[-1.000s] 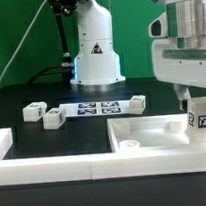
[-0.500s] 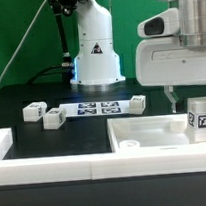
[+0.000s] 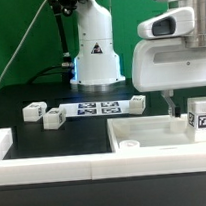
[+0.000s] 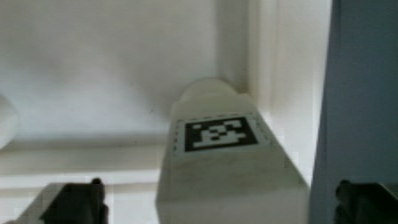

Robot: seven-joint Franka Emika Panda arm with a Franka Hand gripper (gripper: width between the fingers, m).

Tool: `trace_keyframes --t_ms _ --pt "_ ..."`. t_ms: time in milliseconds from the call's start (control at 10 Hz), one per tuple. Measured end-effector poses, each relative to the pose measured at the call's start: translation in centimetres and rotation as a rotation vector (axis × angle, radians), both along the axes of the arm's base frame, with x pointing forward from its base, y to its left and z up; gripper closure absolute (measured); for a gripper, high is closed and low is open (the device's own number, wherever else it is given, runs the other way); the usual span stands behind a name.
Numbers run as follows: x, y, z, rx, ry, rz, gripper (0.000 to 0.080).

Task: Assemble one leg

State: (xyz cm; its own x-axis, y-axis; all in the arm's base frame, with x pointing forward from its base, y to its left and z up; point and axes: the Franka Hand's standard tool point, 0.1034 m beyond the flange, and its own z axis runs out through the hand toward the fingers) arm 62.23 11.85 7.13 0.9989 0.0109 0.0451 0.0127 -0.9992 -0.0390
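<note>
- We see the gripper (image 3: 174,107) low over the tabletop panel (image 3: 144,138), with our jaws spread wide and holding nothing; in the wrist view both dark tips (image 4: 75,203) sit well apart.
- The leg (image 4: 222,160) stands between the jaws, upright on the panel's corner, apparently placed where it screws in, so we judge the open stance serves for regripping.
- In the exterior view the same leg (image 3: 201,117) rises just beside the jaws.
- Three spare legs (image 3: 33,111) lie well apart from the jaws on the dark surface (image 3: 20,97), near the marker board (image 3: 95,110).
- The white frame (image 3: 4,144) around the panel holds nothing else that we can see.
</note>
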Motion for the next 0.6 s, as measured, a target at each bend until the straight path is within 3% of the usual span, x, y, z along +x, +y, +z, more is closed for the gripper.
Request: trace_keyframes --t_ms 100,300,600 --pt "-0.01 0.00 -0.01 0.001 0.000 -0.004 0.0162" --pt "-0.01 0.00 -0.01 0.001 0.000 -0.004 0.0511" --pt "-0.02 0.03 -0.03 0.006 0.002 -0.038 0.0509"
